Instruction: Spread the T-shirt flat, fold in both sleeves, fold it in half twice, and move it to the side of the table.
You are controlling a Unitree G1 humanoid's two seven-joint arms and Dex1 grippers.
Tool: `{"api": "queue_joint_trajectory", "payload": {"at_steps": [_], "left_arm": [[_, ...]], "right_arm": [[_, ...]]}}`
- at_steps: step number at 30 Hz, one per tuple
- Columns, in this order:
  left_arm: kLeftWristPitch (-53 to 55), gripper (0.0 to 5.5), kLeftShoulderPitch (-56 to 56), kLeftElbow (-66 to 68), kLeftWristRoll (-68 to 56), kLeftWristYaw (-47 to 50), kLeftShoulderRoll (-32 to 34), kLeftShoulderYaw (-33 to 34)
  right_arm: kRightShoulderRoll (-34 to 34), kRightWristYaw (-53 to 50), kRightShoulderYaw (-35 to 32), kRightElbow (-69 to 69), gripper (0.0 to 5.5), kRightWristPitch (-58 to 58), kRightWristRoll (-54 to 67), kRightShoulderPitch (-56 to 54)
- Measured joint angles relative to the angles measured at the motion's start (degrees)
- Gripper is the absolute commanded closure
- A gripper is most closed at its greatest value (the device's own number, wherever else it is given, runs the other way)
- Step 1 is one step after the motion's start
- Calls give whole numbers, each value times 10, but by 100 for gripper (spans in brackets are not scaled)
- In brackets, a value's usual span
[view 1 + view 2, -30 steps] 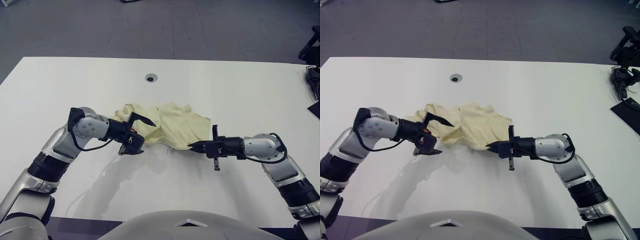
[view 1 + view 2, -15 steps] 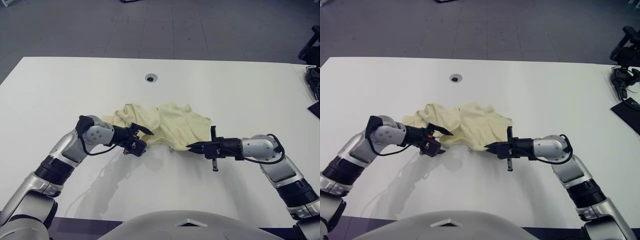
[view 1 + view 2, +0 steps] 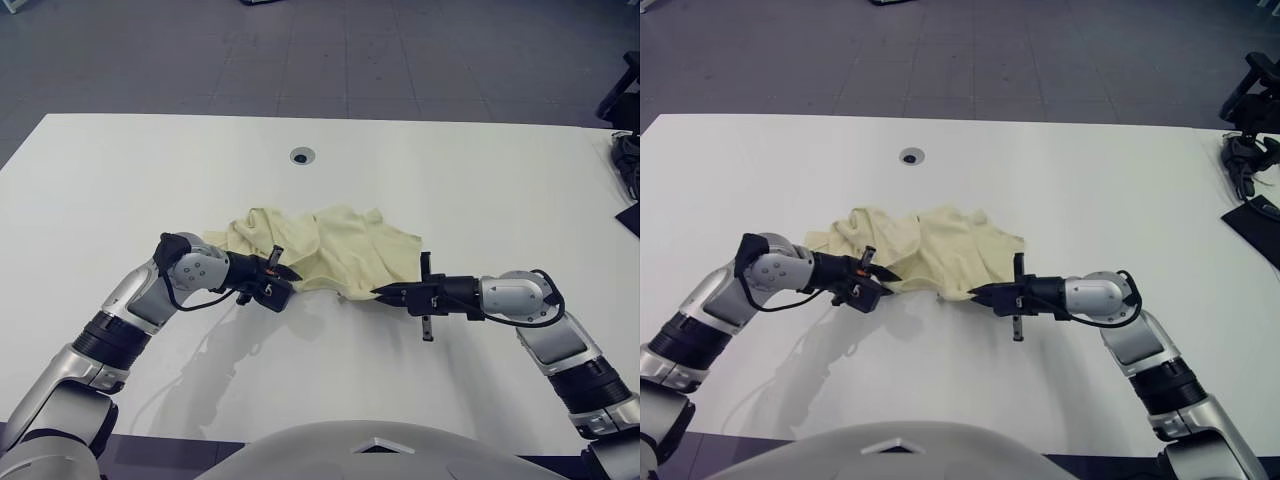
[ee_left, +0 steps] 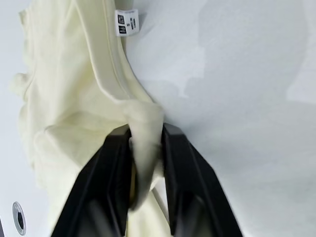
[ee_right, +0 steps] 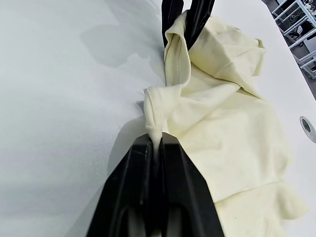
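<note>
Now, head views: T-shirt [image 3: 330,250] lies crumpled mid-tabletop [image 3: 130,170], with a grommet [image 3: 302,155] at its 12 o'clock. The left end effector [image 3: 281,278] bites the near hem at 7 o'clock, and the right end effector [image 3: 386,293] pinches it at 5 o'clock.
Head-view risk: the cloth between the two grips is heaped up. An uneven pull apart could, I'd say, drag the whole bundle sideways rather than spread it.
Left wrist view: fingers [image 4: 111,163] are clamped on a thick roll of fabric, and a care tag [image 4: 127,22] lies on the hem farther along.
Left-wrist risk: that looks like several layers. Lifting could carry a doubled fold and leave the shirt twisted.
Right wrist view: fingers [image 5: 140,163] are closed tight on a thin twist of hem.
Right-wrist risk: it's a slim hold, so a sharp tug might slip it free and drop that corner.
</note>
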Motion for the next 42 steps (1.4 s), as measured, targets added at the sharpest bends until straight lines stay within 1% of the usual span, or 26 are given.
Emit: {"api": "queue_joint_trajectory", "payload": {"at_steps": [2,3,8,11,15,17,19,22,25,28,30,34,38,42], "left_arm": [[0,545,1,0,0,0,0,0],[0,550,1,0,0,1,0,0],[0,550,1,3,-2,7,1,6],[15,550,-13,5,-29,13,-4,29],[51,550,-110,22,-66,49,-35,83],[58,550,-197,73,-51,86,-54,98],[55,550,-275,139,-28,118,-75,100],[40,550,-391,275,21,179,-114,87],[12,550,-491,391,77,251,-146,63],[-8,550,-580,497,138,338,-157,38],[-17,550,-620,553,170,388,-157,24],[-24,550,-659,625,212,461,-155,4],[-29,550,-675,644,237,511,-142,-7],[-59,550,-663,621,240,507,-119,-13]], "right_arm": [[1,0,0,0,548,0,0,0],[2,-1,0,1,548,-1,0,0],[10,-5,-2,6,548,-1,3,-1],[23,-22,-20,16,548,4,22,-16],[37,-60,-79,39,548,14,53,-94],[37,-81,-108,70,548,10,55,-148],[35,-100,-130,112,548,3,52,-199],[25,-125,-148,177,548,-16,30,-275],[9,-176,-156,253,548,-51,-25,-356],[4,-228,-149,318,548,-90,-84,-424],[4,-260,-139,348,548,-111,-119,-456],[3,-318,-123,406,548,-132,-177,-522],[2,-379,-104,462,548,-142,-233,-583],[2,-365,-103,466,548,-156,-219,-589]]}}
